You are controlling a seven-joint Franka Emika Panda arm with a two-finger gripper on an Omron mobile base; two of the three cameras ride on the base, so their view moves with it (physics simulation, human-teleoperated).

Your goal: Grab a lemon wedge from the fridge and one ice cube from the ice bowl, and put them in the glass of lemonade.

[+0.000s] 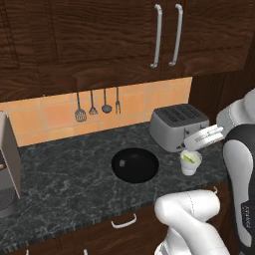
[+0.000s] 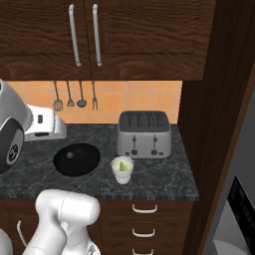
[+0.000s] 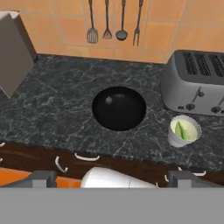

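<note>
Lemon wedge [image 3: 180,130] is already in the glass of lemonade [image 3: 184,131] — sitting in the pale liquid, leaning against the cup's inner wall. The glass stands upright on the dark marble counter [image 1: 64,174], just in front of the silver toaster [image 1: 177,126] and just beside the ice bowl [image 3: 119,108], not touching either. Ice bowl is the round black one in the middle of the counter; a small pale speck shows inside near its rim, too small to say it's an ice cube. Gripper [image 3: 113,178] hangs above the counter's front edge, looking down at bowl and glass — jaws spread wide, nothing between them. Four utensils [image 1: 97,105] hang on the orange tile backsplash behind the bowl. Grey appliance [image 1: 8,164] at the counter's far left; can't tell what it is.
</note>
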